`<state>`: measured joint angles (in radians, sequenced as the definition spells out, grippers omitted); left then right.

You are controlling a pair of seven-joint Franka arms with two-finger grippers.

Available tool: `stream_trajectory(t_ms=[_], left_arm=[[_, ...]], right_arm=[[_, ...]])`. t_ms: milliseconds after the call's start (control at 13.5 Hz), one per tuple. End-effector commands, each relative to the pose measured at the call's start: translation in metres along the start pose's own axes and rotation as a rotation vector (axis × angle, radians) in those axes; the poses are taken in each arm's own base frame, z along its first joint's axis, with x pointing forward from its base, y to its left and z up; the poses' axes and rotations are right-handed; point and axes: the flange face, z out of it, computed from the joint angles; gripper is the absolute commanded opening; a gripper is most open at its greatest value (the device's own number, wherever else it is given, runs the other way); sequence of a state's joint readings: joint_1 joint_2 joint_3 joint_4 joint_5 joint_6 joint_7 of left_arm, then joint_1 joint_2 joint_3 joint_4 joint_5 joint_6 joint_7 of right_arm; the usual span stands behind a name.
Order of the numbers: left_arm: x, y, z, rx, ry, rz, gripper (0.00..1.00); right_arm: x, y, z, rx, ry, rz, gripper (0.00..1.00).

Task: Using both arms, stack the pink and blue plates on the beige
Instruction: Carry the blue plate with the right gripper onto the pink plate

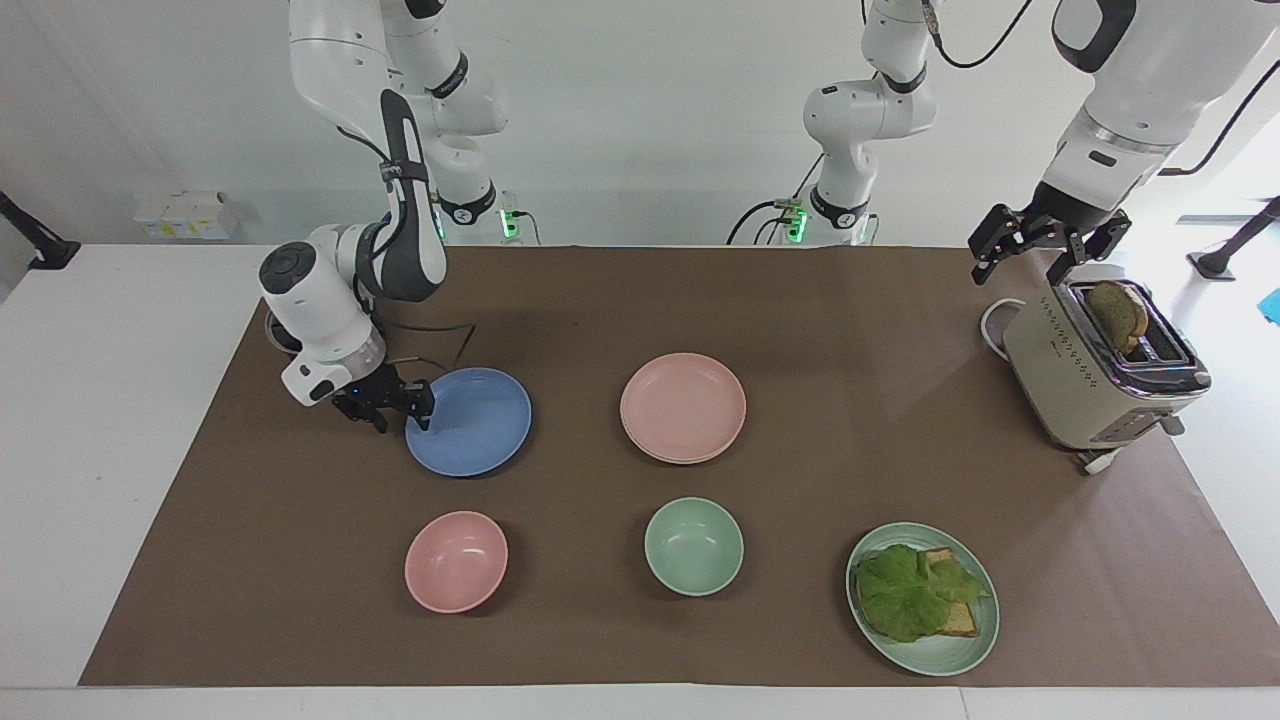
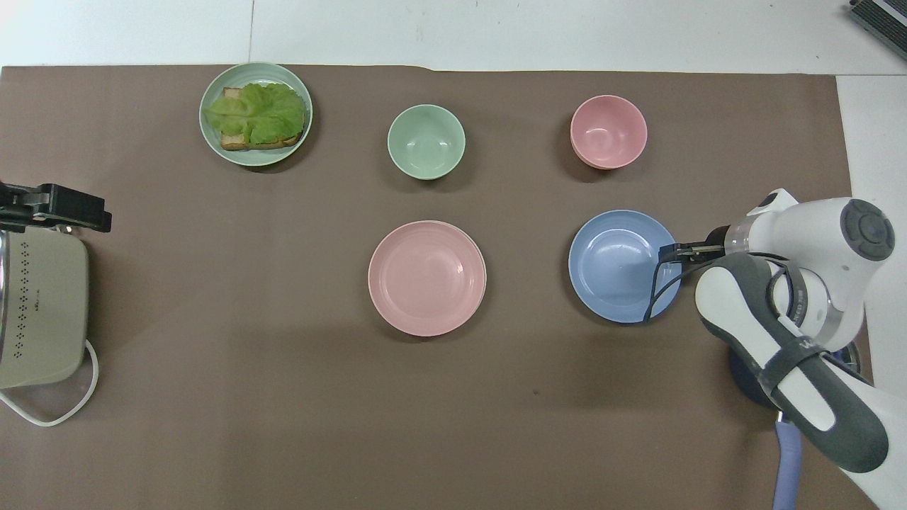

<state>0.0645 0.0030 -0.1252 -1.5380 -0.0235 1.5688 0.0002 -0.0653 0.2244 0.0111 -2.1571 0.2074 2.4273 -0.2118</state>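
Observation:
The blue plate [image 1: 470, 421] [image 2: 623, 265] lies on the brown mat toward the right arm's end. My right gripper [image 1: 392, 408] [image 2: 672, 251] is low at that plate's rim, open, with one fingertip over the rim. The pink plate [image 1: 683, 405] [image 2: 426, 278] rests at the mat's middle on the beige plate [image 1: 668, 459], of which only a thin pale rim shows. My left gripper [image 1: 1032, 258] [image 2: 55, 207] waits open in the air over the toaster, holding nothing.
A toaster [image 1: 1095, 375] with a bread slice stands at the left arm's end. Farther from the robots are a pink bowl [image 1: 456, 561], a mint-green bowl [image 1: 694, 546] and a green plate [image 1: 950, 655] with lettuce and toast.

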Motion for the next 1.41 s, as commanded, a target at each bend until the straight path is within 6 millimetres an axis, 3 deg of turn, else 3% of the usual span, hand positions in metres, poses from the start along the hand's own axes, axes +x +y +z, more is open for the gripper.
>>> stream_trajectory(t_ms=[0, 74, 149, 297, 371, 520, 817, 1040, 1188, 1337], left_arm=[[-0.003, -0.001, -0.001, 0.012, -0.011, 0.008, 1.00], [-0.003, -0.001, -0.001, 0.012, -0.011, 0.008, 1.00], [-0.003, -0.001, -0.001, 0.012, -0.011, 0.008, 1.00], [-0.003, -0.001, -0.001, 0.012, -0.011, 0.008, 1.00], [-0.003, -0.001, -0.001, 0.012, -0.011, 0.008, 1.00], [-0.003, -0.001, -0.001, 0.012, -0.011, 0.008, 1.00], [-0.003, -0.001, -0.001, 0.012, -0.011, 0.008, 1.00], [-0.003, -0.001, -0.001, 0.012, -0.011, 0.008, 1.00], [-0.003, -0.001, -0.001, 0.012, -0.011, 0.008, 1.00], [-0.003, -0.001, -0.001, 0.012, -0.011, 0.008, 1.00]], right_arm=[[-0.005, 0.004, 0.001, 0.031, 0.016, -0.021, 0.57], [-0.006, 0.004, 0.002, 0.038, 0.014, -0.017, 0.51], [-0.006, 0.004, 0.002, 0.048, 0.014, -0.006, 0.40], [-0.007, 0.002, 0.003, 0.066, 0.012, 0.012, 0.05], [-0.007, 0.003, 0.002, 0.066, 0.012, 0.011, 0.00], [-0.008, 0.003, 0.003, 0.069, 0.004, -0.008, 0.00], [-0.005, -0.005, -0.020, 0.075, 0.026, -0.039, 0.00], [0.000, -0.033, -0.053, 0.096, 0.044, -0.068, 0.00], [-0.002, -0.061, -0.076, 0.178, 0.035, -0.050, 0.00], [-0.005, -0.102, -0.078, 0.215, 0.025, -0.024, 0.00]])
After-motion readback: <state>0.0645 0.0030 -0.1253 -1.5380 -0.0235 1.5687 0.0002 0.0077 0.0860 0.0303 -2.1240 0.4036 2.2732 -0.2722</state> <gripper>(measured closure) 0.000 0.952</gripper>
